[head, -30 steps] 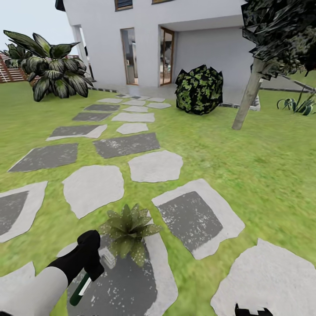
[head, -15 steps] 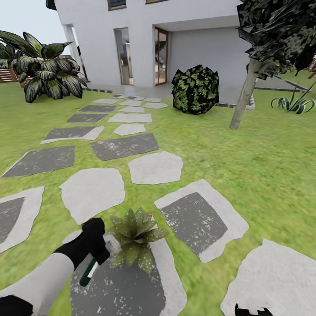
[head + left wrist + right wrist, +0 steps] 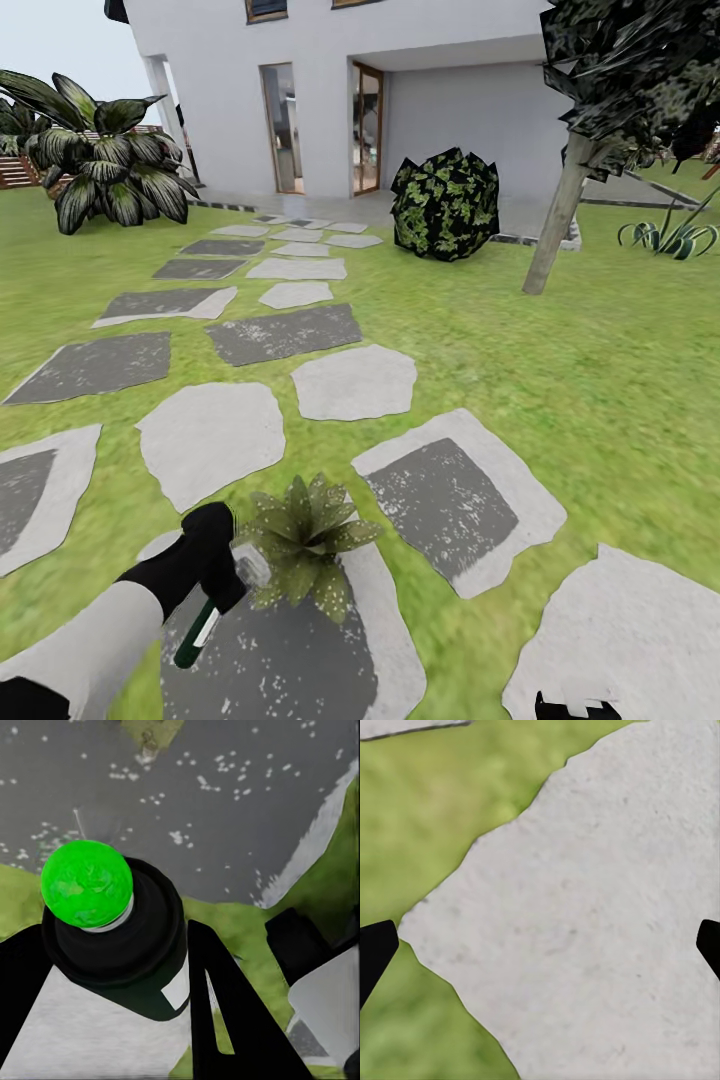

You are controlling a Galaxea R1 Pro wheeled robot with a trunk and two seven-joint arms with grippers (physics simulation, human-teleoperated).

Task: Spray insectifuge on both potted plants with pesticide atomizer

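Lower left of the head view is tight: the left gripper [image 3: 215, 570], closed on the atomizer [image 3: 197, 632], sits just beside the potted plant [image 3: 305, 550] (its leaves nearly touch the fingers). Open lawn [image 3: 560, 360] and flat stepping stones [image 3: 355, 380] lie ahead; bush [image 3: 447, 205] and trunk [image 3: 555, 235] stand well apart, upper right.

One pesticide atomizer [image 3: 200, 632] and one low potted plant [image 3: 303, 543] sit at the near end of the path, with two grippers in the frame — the left gripper [image 3: 208, 560] and the right gripper [image 3: 575, 708]. Roughly sixteen stepping stones [image 3: 355, 380] can be counted across the lawn [image 3: 560, 360], the farthest too small to tally exactly. Behind them stand one white house [image 3: 450, 90], one round dark bush [image 3: 446, 205], one large broad-leaved plant [image 3: 105, 165], one leaning tree trunk [image 3: 555, 225] and one spiky clump [image 3: 675, 237].
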